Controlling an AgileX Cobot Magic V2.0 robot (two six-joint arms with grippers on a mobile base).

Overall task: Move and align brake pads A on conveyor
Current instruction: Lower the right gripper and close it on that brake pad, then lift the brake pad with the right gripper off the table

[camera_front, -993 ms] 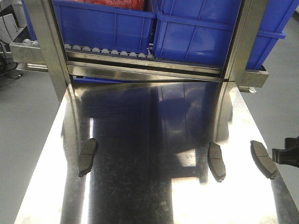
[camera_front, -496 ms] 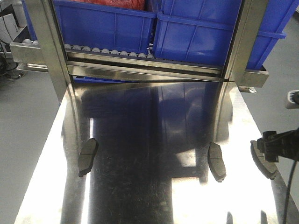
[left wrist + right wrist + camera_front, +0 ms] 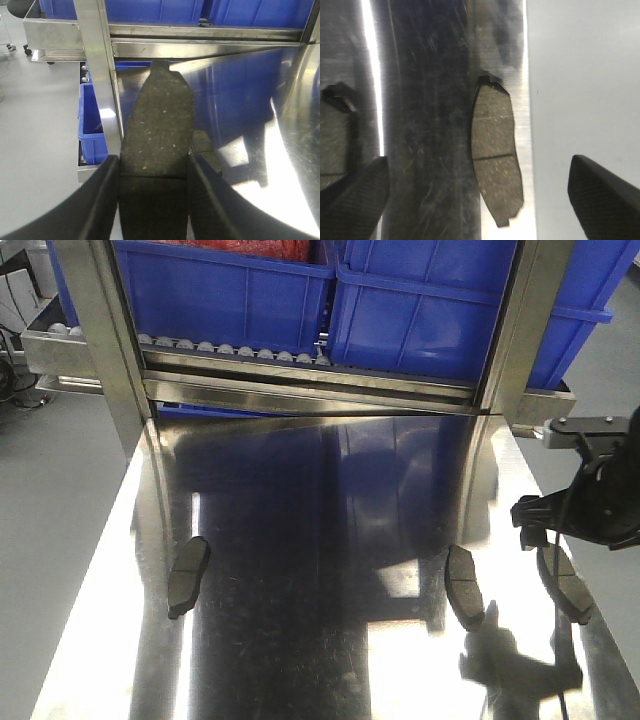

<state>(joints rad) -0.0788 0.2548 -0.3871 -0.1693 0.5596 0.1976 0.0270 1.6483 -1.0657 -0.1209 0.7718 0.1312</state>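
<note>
Three brake pads A lie on the shiny steel table point(image 3: 320, 540): one at the left point(image 3: 188, 576), one right of the middle point(image 3: 464, 586), and one by the right edge point(image 3: 568, 588). My right gripper point(image 3: 556, 530) hovers open over that rightmost pad point(image 3: 496, 160), its fingers spread wide to either side of it point(image 3: 478, 161) without touching it. The left wrist view shows my left gripper point(image 3: 154, 167) shut on another dark pad point(image 3: 157, 130), held lengthwise above the table's left side. The left table pad point(image 3: 205, 150) shows just beyond it. The conveyor is at the table's far end.
Blue bins point(image 3: 230, 290) sit on a roller rack point(image 3: 240, 348) at the table's far end, framed by steel uprights point(image 3: 100, 350). A small blue bin point(image 3: 92, 120) stands low beside the left upright. Grey floor point(image 3: 580, 75) drops off right past the rightmost pad.
My right arm has come in from the right edge of the front view and now hangs over the rightmost pad. The pads on the table have not moved.
</note>
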